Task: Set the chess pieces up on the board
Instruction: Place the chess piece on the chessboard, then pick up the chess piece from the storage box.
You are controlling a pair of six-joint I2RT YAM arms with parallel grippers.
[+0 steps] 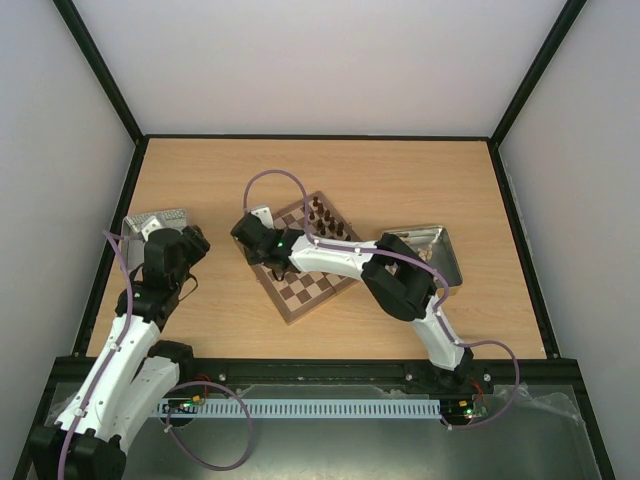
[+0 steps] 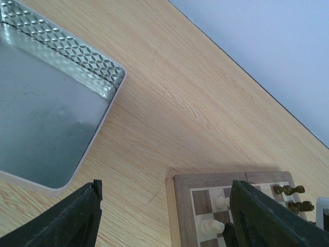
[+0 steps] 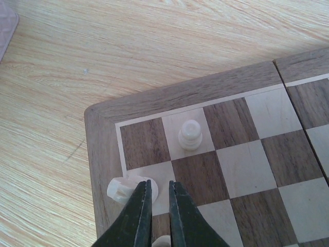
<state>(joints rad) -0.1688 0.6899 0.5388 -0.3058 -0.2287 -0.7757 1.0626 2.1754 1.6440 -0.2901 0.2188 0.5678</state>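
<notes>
While the overhead view gives me both arms at once, it hides the right gripper (image 3: 160, 185) under its own wrist, above the left corner of the board (image 1: 318, 290). Only the right wrist camera settles it: the fingers are pinched almost together, with a thin slit between them and nothing in it at the tips. That camera also picks out a cream piece (image 3: 190, 135) standing upright on the light square next to the corner square. Another piece (image 3: 121, 189) stands at the board's edge line, just beside the left-hand finger and partly hidden by it.

From above, neither piece can be made out. What the overhead view does show is the dark pieces (image 1: 320, 213) lined up along the far side of the board. It also shows the right tin (image 1: 440, 240) beyond the board, with small light bits inside that I cannot identify.

The left gripper (image 2: 165, 190) hangs wide open over bare table (image 2: 180, 103), between the left tin (image 2: 77, 51) and the board's corner. Its own camera shows that tin's grey floor, which the overhead view mostly hides behind the arm.
</notes>
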